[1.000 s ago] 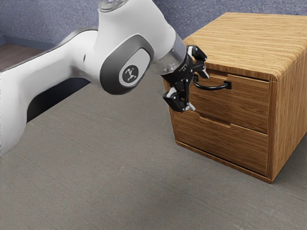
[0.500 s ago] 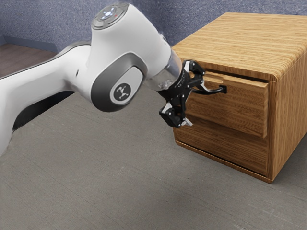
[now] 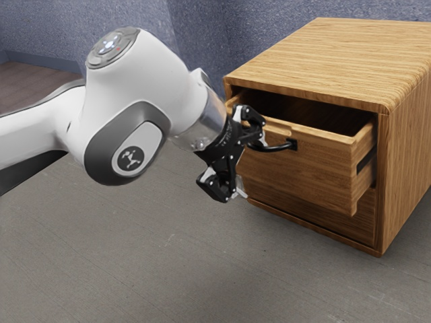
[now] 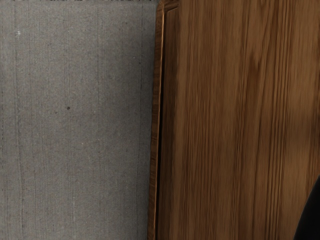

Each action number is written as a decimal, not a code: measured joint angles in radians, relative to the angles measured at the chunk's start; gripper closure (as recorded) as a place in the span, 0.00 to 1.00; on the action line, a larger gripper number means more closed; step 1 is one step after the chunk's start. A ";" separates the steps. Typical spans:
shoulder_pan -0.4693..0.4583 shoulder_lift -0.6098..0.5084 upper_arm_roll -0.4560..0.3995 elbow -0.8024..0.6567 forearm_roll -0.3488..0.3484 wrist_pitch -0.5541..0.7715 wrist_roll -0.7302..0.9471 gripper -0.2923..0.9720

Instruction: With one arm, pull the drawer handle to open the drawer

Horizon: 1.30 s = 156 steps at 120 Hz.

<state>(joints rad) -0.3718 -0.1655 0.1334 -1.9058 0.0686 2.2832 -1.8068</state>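
A wooden cabinet (image 3: 350, 54) stands at the exterior view's right with two drawers. Its upper drawer (image 3: 316, 165) is pulled well out, and a dark hollow shows behind its front. A black curved handle (image 3: 281, 147) sticks out from that drawer front. My black gripper (image 3: 249, 167) sits at the handle's left end with its fingers spread apart; the upper finger (image 3: 258, 136) hooks the handle, the lower one hangs below it. The lower drawer (image 3: 316, 219) is shut. In the wrist view a wood panel (image 4: 235, 120) lies close under the hand beside grey floor.
Grey floor (image 3: 168, 269) spreads in front of the cabinet and to the exterior view's left. A blue-grey wall (image 3: 60, 27) runs behind. My white arm (image 3: 128, 134) reaches in from the exterior view's left.
The upper drawer has slid out from nearly shut to well open. My gripper and arm have drawn back toward the exterior view's left and down, with the handle.
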 joint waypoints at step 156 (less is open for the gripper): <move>0.083 -0.449 -0.141 -0.102 0.007 -0.268 -0.047 0.23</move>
<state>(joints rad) -0.2883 -0.6144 -0.0072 -2.0078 0.0760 2.0155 -1.8537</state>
